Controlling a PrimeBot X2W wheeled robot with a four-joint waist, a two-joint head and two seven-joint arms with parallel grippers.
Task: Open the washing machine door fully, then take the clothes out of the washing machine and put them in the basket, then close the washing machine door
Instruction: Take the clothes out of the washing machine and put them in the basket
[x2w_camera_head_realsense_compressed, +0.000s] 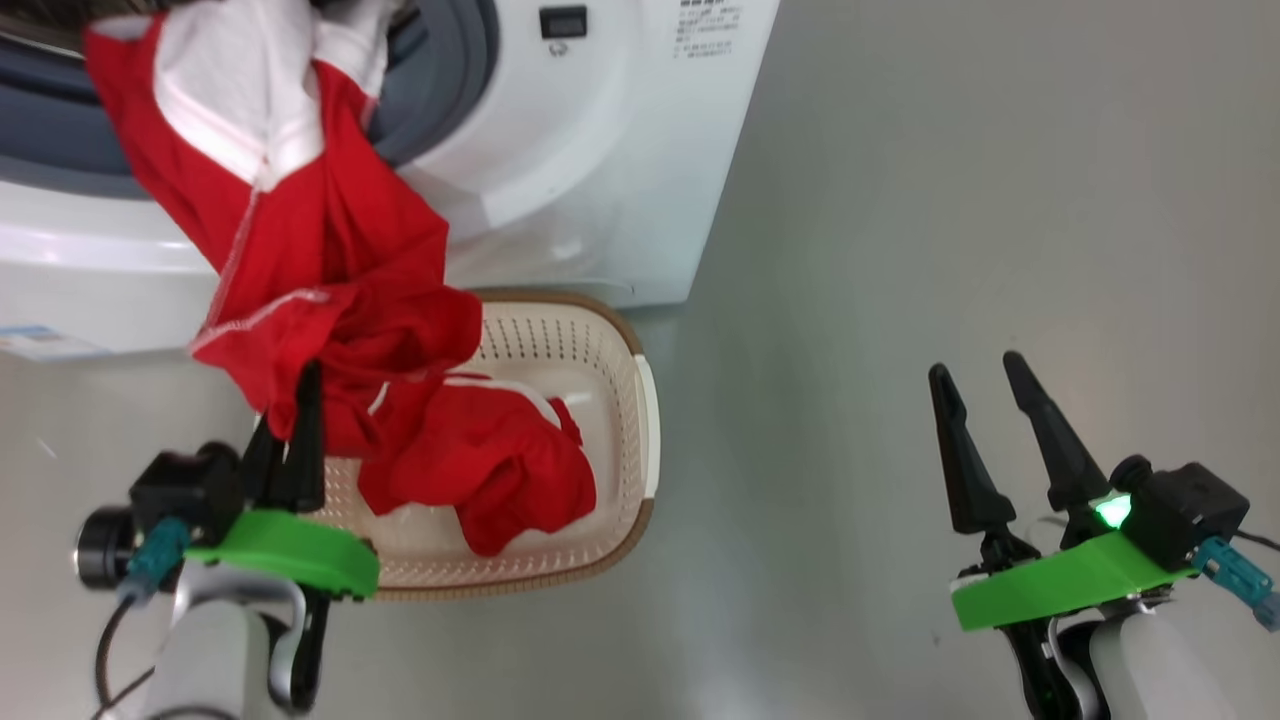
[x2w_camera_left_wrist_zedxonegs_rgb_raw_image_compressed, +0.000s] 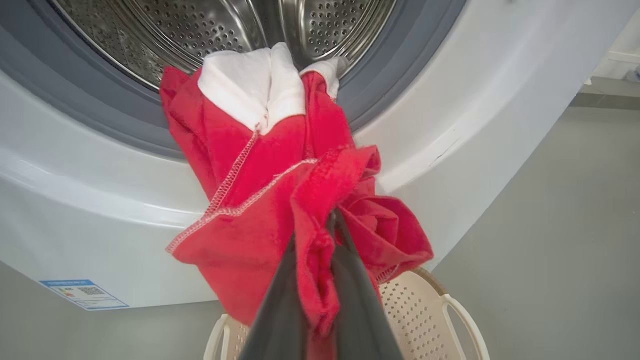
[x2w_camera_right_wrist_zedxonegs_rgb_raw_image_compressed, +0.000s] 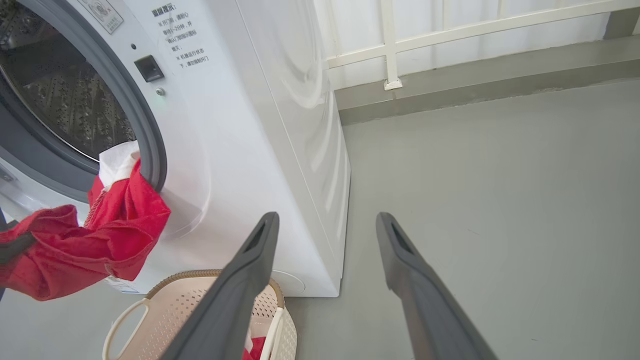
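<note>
Smooth grey floor, white railing at the back, low grey kerb beneath it

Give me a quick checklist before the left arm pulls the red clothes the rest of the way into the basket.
1. Left gripper shut on the clothes: ok.
2. Clothes free of the washing machine: not ok, the white end lies over the gasket.
3. Basket under the hanging fabric: ok, part lies in it.
4. Right gripper open, apart from the fabric: ok.
5. Fabric snagged inside the drum: cannot tell.
</note>
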